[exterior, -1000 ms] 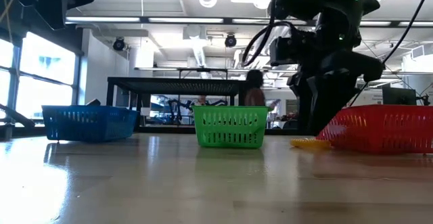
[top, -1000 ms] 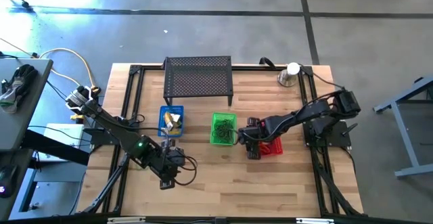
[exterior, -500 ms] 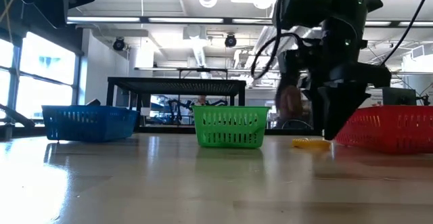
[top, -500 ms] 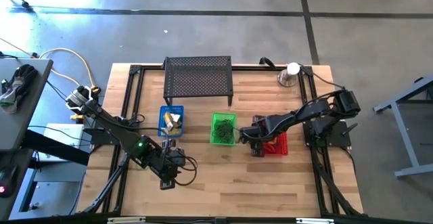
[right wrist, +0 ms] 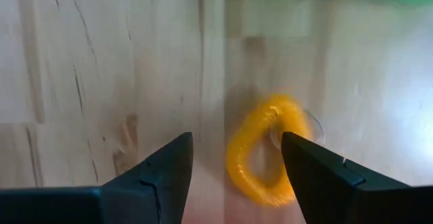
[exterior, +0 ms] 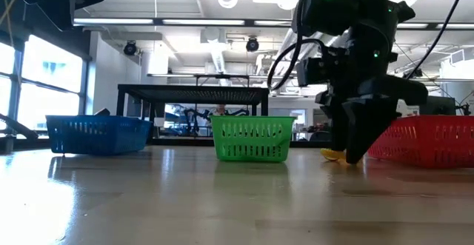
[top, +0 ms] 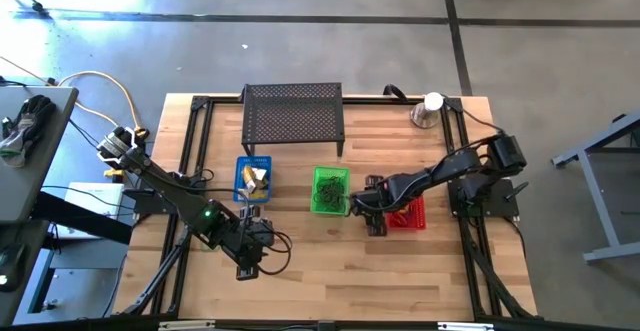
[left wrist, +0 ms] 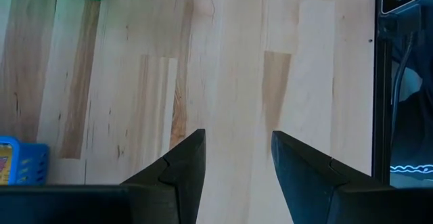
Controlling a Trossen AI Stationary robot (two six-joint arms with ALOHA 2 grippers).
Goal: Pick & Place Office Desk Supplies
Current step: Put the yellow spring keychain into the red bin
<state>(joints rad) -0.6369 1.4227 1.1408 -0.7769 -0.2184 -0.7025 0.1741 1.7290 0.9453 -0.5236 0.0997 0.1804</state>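
**A:** So, biggest thing first: the wooden counter (top: 300, 271), with a black mesh rack (top: 293, 116) at the far edge and a silver cup (top: 427, 112) with a white ball up in the far right corner. Three baskets sit in a row across the middle: blue basket (top: 252, 178), green basket (top: 329, 189), red basket (top: 405, 214).

**B:** And the arms?

**A:** The left arm is parked near the front left of the counter. Its left gripper (left wrist: 237, 158) hangs over bare wood with the fingers apart and nothing between them. The right arm reaches in from the right side, and the right gripper (top: 372, 218) is down low between the green and red baskets, just beside the red one.

**B:** Holding anything?

**A:** Nope. In the right wrist view the fingers (right wrist: 169, 166) stand apart, and an orange loop (right wrist: 265, 158) lies flat on the counter ahead of them, closer to one finger than centred in the gap. Can't tell if that finger touches it. In the low view the loop peeks out at the gripper's tip, right on the wood.

**B:** Other supplies?

**A:** Yellow blocks (top: 257, 178) are in the blue basket, and there's a pile of green loops (top: 328, 191) in the green one. The red basket's contents are mostly hidden by the arm.
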